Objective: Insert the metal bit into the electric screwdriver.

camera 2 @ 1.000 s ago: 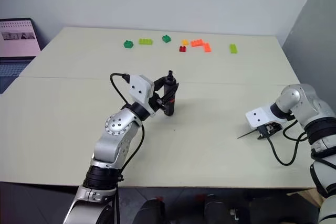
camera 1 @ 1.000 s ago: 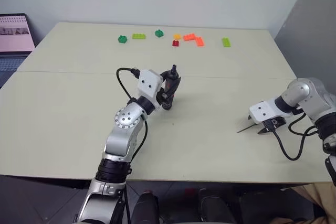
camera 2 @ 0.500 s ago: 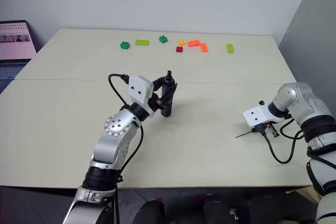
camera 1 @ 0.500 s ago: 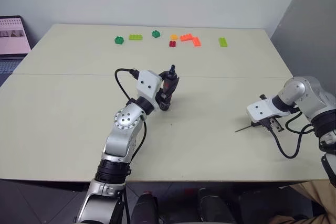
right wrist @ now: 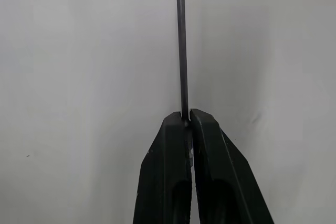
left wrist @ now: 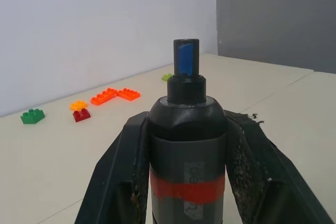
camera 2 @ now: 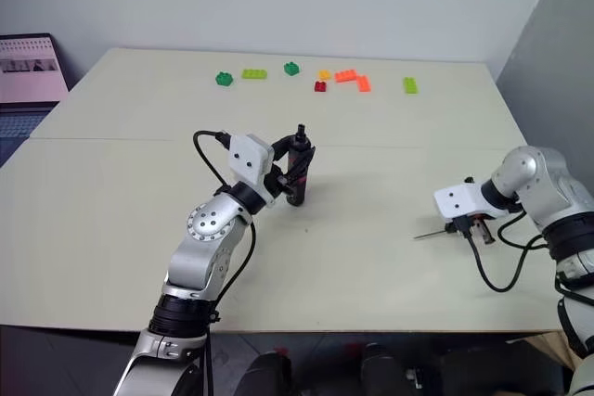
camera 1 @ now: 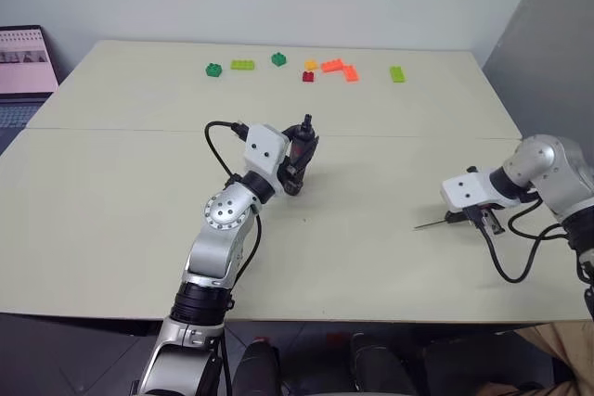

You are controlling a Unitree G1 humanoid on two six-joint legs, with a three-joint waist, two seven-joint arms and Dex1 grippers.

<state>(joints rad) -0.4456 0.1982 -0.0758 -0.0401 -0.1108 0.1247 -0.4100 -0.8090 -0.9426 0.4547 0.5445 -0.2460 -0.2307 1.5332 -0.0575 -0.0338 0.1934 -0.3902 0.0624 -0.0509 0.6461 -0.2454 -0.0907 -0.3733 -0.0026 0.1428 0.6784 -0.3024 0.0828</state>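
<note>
Two grippers are busy: the left gripper point(left wrist: 186, 177), at the middle of the worktop point(camera 1: 121, 183), clamps the electric screwdriver point(left wrist: 187, 156) upright, and the right gripper point(right wrist: 187, 121), at 3 o'clock, pinches one end of the metal bit point(right wrist: 181, 45), which points toward 9 o'clock, low over the worktop.

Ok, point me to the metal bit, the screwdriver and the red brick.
metal bit point(right wrist: 181, 45): right wrist view, mid-shaft, ahead of the fingertips pinching it.
electric screwdriver point(left wrist: 187, 124): left wrist view, black upper body between the fingers.
red brick point(camera 2: 320, 86): right eye view, its top, in the far row of bricks.
</note>
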